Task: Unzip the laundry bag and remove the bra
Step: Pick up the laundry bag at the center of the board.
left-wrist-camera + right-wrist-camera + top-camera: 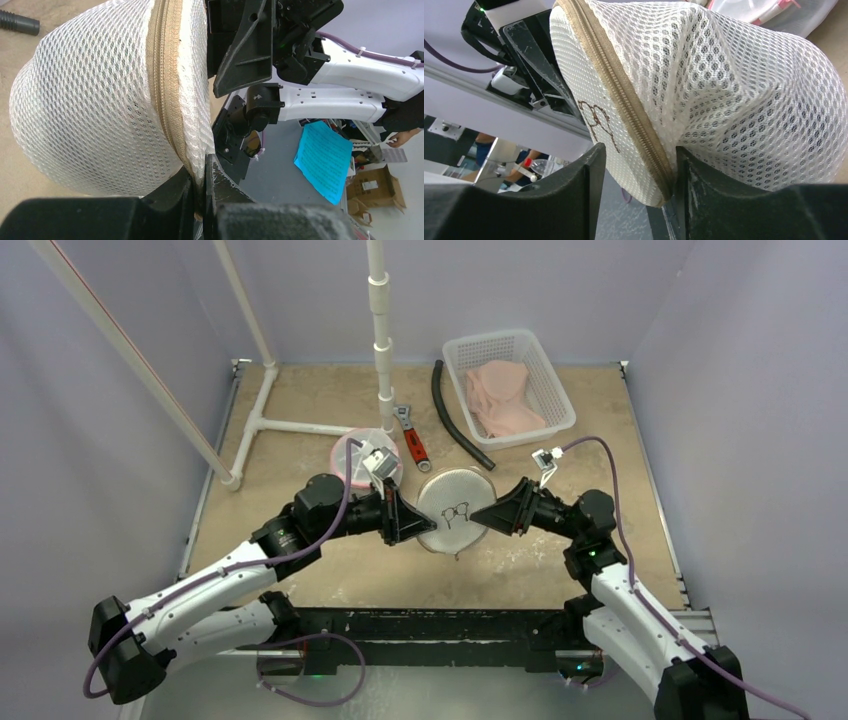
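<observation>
Seen from above, a round laundry bag (pixel 455 502) sits mid-table (pixel 330 575) between both arms, the zipper (pixel 167 100) fully closed. Only the wrist cameras reveal the grips: the left gripper (pixel 420 528) is pinched tight on the bag's seam, while the right gripper (pixel 478 512) has its fingers (pixel 589 170) spread to either side of the zipped rim. A brown stitched outline (pixel 596 117) marks the smooth face. The rest is white honeycomb mesh, and the bra cannot be made out through it.

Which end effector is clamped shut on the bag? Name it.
The left end effector: pinched shut on the bag by its zipper. The right end effector straddles it, jaws apart.
</observation>
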You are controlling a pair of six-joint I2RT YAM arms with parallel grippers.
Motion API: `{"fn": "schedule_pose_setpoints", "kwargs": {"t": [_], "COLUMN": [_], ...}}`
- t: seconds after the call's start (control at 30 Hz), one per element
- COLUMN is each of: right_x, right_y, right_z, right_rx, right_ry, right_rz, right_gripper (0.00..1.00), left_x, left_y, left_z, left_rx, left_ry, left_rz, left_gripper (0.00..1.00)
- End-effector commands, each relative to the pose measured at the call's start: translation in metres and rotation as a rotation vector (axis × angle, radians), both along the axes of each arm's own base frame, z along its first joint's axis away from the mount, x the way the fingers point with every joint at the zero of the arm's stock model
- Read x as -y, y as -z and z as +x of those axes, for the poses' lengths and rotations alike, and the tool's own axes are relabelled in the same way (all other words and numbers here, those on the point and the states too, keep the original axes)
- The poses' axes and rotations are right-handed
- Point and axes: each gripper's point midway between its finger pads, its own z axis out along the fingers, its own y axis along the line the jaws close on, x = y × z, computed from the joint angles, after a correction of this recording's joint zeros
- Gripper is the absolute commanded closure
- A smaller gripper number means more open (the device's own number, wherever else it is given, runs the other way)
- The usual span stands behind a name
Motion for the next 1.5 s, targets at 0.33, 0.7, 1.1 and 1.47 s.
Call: {"fn": "schedule_pose_setpoints", "kwargs": {"t": [0.33, 0.7, 1.1, 1.47], "right_x": [0.013, 0.009, 0.004, 0.005], "right_y": [0.001, -0.015, -0.025, -0.017], "right_z": [-0.005, -0.005, 0.001, -0.001], "right_rx": [0.06, 0.079, 0.083, 0.042], "right_ry": [0.088, 0.059, 0.043, 0.048], "right_rz": [-0.12, -0.065, 0.013, 0.004], "right_gripper": [0.23, 0.28, 0.59, 1.0], "left_x": [-0.013, -0.007, 0.002, 0.0], "left_y": [-0.047, -0.057, -0.048, -0.014], "left_z": [0.027, 0.013, 0.006, 0.026], "left_rx": [0.111, 0.107, 0.078, 0.002], "left_ry": [-0.166, -0.094, -0.028, -0.142], "left_rz": [-0.055, -0.118, -0.135, -0.056], "left_gripper": [1.0, 1.0, 1.0, 0.58]}}
